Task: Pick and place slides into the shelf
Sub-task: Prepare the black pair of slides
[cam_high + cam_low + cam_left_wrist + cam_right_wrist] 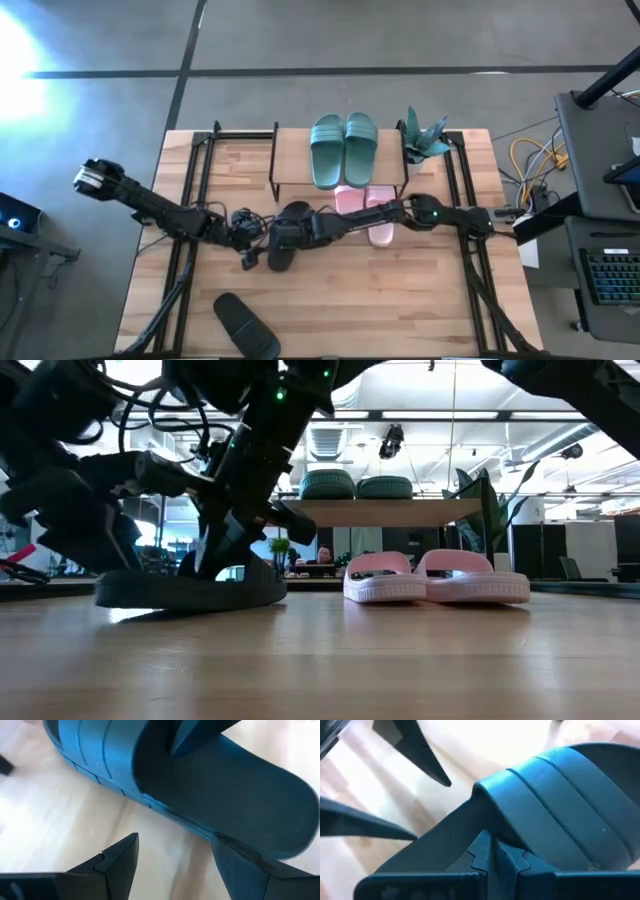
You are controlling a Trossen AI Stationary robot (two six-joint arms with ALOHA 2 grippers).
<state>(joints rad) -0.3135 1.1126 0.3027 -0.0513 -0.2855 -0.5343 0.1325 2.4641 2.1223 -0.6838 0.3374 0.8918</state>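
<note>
The bench (420, 300) carries the shelf (290, 155) at its far middle, with two green slides (343, 148) side by side on the board and two pink slides (435, 578) on the bench beneath its front edge. One black slide (283, 238) lies flat just left of the pink pair; another black slide (245, 325) lies apart near the front edge. The right end effector (490, 851) is closed on the first black slide's footbed at the strap. The left end effector (172, 857) stands wide, just beside that slide, holding nothing.

Dark jointed arms, looped black cables, green indicator light (434, 211).
</note>
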